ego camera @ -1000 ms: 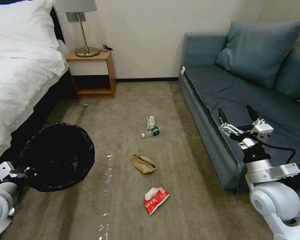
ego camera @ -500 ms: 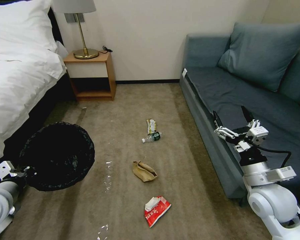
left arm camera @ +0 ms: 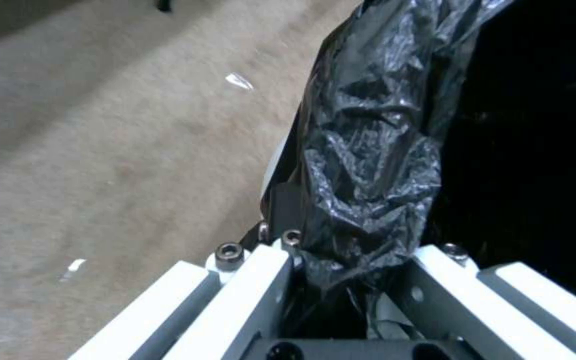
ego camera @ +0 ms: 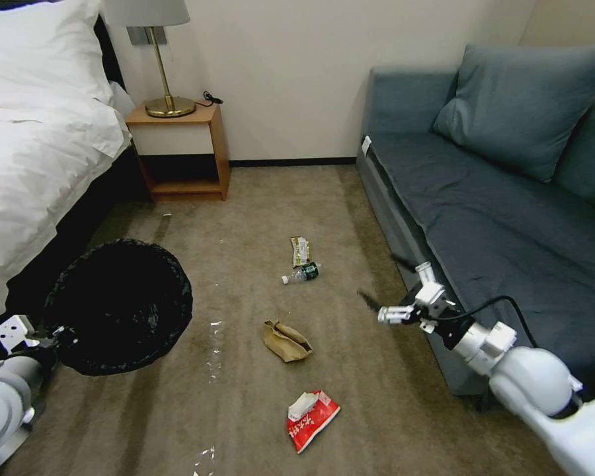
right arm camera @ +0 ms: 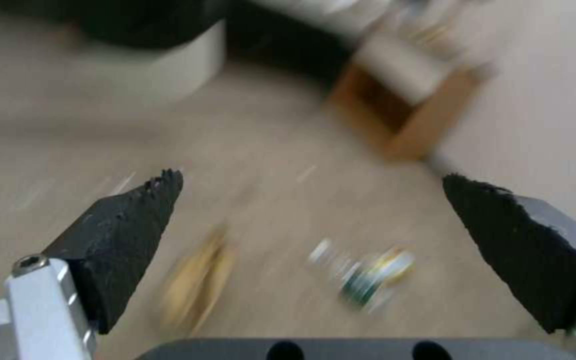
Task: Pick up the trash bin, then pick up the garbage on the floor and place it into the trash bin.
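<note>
At lower left of the head view, your left claw (ego camera: 59,334) pinches the black-lined rim of the trash bin (ego camera: 119,307), held off the carpet. Your right claw (ego camera: 387,291), spread wide, reaches low at centre right toward the tan paper bag (ego camera: 285,340); next you'd likely need to lower over it.

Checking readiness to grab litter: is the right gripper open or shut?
Open: the right gripper has its two black fingertips spread wide apart, holding nothing.
</note>
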